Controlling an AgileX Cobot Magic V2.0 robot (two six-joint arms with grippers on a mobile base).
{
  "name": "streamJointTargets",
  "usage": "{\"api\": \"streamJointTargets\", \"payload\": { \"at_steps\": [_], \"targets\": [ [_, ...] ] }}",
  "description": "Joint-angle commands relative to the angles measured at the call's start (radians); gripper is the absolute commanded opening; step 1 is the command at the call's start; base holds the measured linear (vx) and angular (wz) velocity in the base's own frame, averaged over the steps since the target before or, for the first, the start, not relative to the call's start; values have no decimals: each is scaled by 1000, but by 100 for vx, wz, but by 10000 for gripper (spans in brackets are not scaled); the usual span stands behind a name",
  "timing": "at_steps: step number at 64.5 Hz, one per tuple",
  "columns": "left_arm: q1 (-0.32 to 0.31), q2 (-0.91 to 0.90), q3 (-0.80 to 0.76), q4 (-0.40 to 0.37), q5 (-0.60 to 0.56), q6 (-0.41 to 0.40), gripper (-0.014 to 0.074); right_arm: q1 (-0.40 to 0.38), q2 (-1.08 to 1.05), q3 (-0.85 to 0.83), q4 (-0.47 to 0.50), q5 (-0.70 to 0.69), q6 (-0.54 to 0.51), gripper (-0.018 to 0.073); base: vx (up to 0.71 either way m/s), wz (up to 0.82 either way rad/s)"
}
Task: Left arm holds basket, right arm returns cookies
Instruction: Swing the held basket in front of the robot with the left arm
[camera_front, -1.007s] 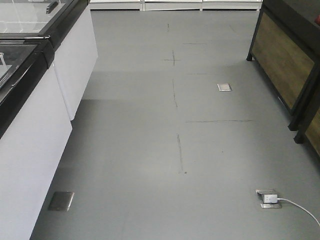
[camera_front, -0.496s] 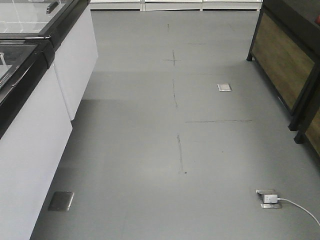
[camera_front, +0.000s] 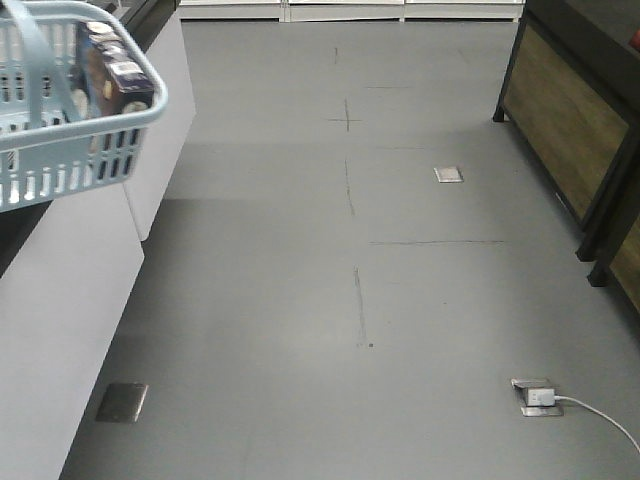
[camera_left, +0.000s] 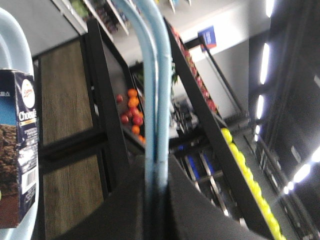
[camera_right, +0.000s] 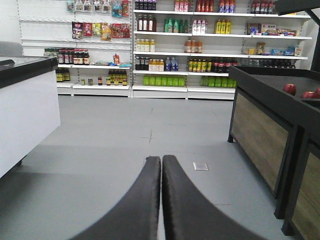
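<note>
grey shop floor (camera_front: 350, 300) fills the front view. the basket (camera_front: 60, 150) hangs in the top left corner, in front of a white cabinet (camera_front: 70, 290), and the cookies (camera_front: 115, 75) stand inside it at its right wall.

from my left wrist, my left gripper (camera_left: 156, 170) is clamped on the handle (camera_left: 152, 75) of the basket, with the cookies at the left edge.

from my right wrist, stocked shelves (camera_right: 200, 45) stand behind. my right gripper (camera_right: 161, 165) has its jaws pressed together, holding nothing.

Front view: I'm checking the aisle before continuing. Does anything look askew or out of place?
The basket hangs tilted at upper left, the cookies leaning inside. A white cable trails across the floor at lower right. Nothing spilled.
</note>
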Motion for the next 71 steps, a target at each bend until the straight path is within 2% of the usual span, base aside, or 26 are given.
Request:
{"api": "streamJointTargets", "payload": {
  "at_steps": [1, 12, 21, 25, 31, 35, 39, 47, 58, 62, 71],
  "targets": [
    [-118, -47, -37, -51, 48, 25, -8, 0, -7, -1, -5, -73, -1, -8, 0, 0],
    [-309, -43, -37, 56, 64, 36, -8, 0, -7, -1, -5, -73, -1, -8, 0, 0],
    [-469, -47, -18, 153, 121, 18, -8, 0, -7, -1, -5, -73, -1, -8, 0, 0],
    [-549, -59, 33, 187, 80, 37, -8, 0, -7, -1, -5, -73, -1, -8, 0, 0],
    [-617, -85, 145, 179, -22, 40, -8, 0, -7, -1, -5, -73, -1, -8, 0, 0],
    [-644, -102, 229, 137, -65, 64, -8, 0, -7, -1, -5, -73, -1, -8, 0, 0],
    [-668, -110, 317, 78, -70, 131, -8, 0, -7, -1, -5, -73, -1, -8, 0, 0],
    [-721, -115, 514, -118, -47, 273, -8, 0, -8, -1, -5, -73, -1, -8, 0, 0],
    [-756, -117, 667, -118, -80, 332, -8, 0, -8, -1, -5, -73, -1, -8, 0, 0],
    [-756, -117, 702, -118, -57, 371, -8, 0, -8, -1, -5, -73, -1, -8, 0, 0],
    [-757, -117, 774, -118, 5, 398, -8, 0, -8, -1, -5, -73, -1, -8, 0, 0]
  ]
}}
